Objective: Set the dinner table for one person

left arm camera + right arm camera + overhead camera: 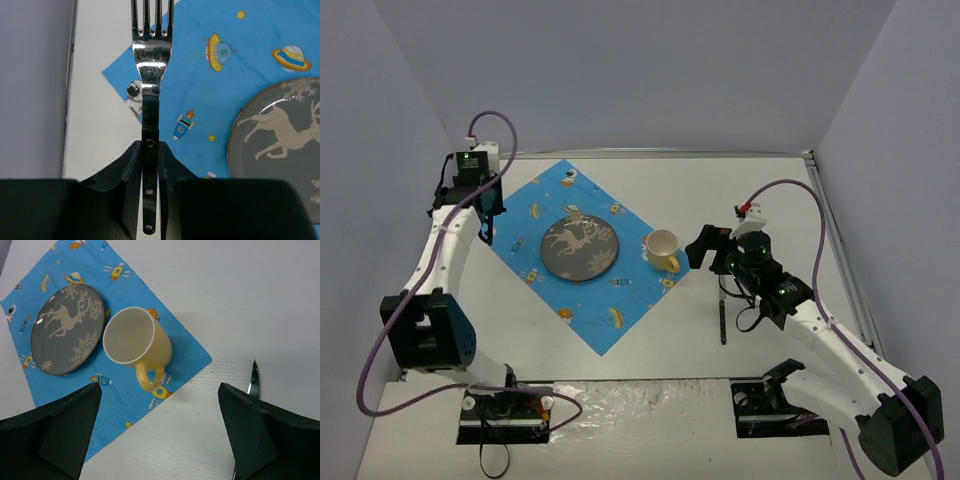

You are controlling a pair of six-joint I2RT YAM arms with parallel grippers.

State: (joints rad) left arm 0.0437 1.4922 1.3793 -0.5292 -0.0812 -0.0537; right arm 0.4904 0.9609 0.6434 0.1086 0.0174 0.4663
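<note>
Gripping a fork point(151, 55) by its handle, the left claw point(150, 150) was clenched tight, and the tines reached out over the left edge of the blue cloth point(200, 100). The white bench point(770, 190) spread under everything, wall to wall. On the cloth sat a grey plate point(580, 250), and a yellow cup point(663, 247) stood upright on the cloth's right corner, just beside the plate. The right claw point(160, 390) hung near the cup, its fingers point(60, 430) spread wide and grasping nothing. A knife point(723, 320) lay on the bare bench to the right of the cloth, below that arm.
</note>
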